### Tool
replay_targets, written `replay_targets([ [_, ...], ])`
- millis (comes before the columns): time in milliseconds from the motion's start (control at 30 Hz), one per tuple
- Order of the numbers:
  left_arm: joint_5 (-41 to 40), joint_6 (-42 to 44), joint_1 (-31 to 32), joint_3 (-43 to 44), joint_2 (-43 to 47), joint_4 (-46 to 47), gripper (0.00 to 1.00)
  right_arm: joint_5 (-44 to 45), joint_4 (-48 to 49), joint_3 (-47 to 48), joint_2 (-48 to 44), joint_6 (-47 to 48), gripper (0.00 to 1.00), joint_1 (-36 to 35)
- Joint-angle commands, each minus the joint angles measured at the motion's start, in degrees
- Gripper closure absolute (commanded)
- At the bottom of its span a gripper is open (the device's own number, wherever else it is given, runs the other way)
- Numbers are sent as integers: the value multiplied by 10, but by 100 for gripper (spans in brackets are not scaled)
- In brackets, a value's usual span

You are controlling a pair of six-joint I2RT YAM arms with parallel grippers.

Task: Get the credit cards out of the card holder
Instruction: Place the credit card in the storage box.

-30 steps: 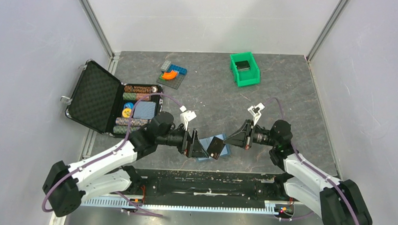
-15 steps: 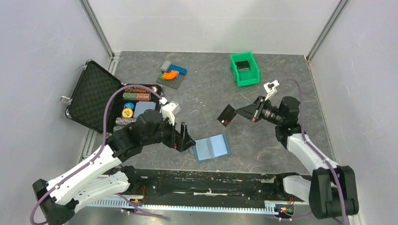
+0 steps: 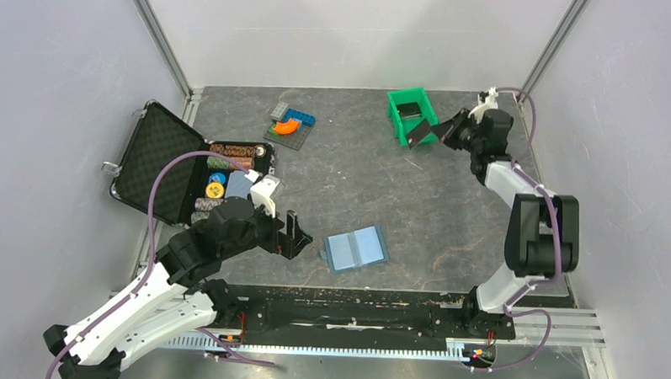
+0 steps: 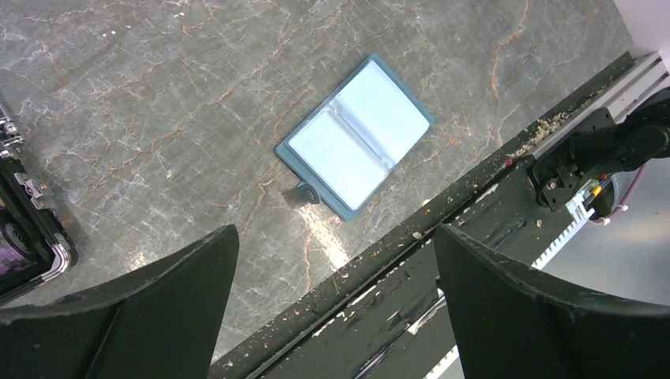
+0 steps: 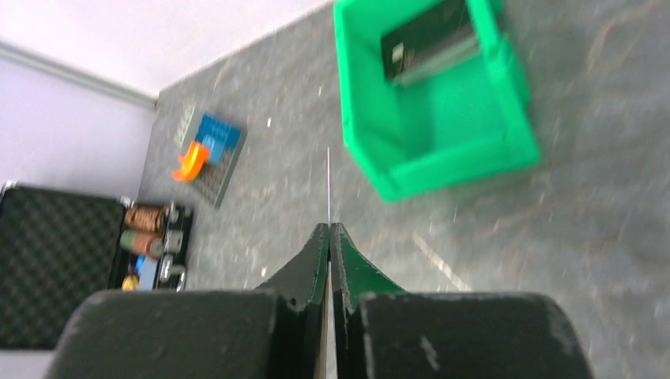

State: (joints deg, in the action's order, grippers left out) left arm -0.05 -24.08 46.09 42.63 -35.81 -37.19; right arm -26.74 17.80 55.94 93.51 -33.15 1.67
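Credit card (image 3: 417,132) is clamped in right tool (image 3: 442,128) near green bin (image 5: 442,170) rim; left tool (image 4: 333,237) is held wide open, empty.

The left arm (image 3: 143,299) and right arm (image 3: 508,177) are built of white moulded shells joined by black cylindrical joints. A mauve cable (image 3: 153,210) is looped along the left arm, and a second mauve cable (image 3: 514,90) along the right. A small white bracket (image 3: 265,187) is carried at the left wrist. The left end effector (image 4: 336,245) and right end effector (image 5: 329,229) are fitted with matte black wedge-shaped fingers (image 4: 158,308).
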Motion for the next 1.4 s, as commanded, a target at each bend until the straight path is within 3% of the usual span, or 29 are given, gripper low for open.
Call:
replay_targets([
  [0,-4,40,0,-4,3,9,0,81,23,113,62,-2,100,0],
  [400,-2,45,0,-4,2,9,0,127,72,272,220,-33,100,-3],
  [633,-2,47,0,-3,-10,11,0,145,120,291,273,-11,100,-14],
  [1367,9,43,0,-5,-3,9,0,170,69,413,393,-20,100,-52],
])
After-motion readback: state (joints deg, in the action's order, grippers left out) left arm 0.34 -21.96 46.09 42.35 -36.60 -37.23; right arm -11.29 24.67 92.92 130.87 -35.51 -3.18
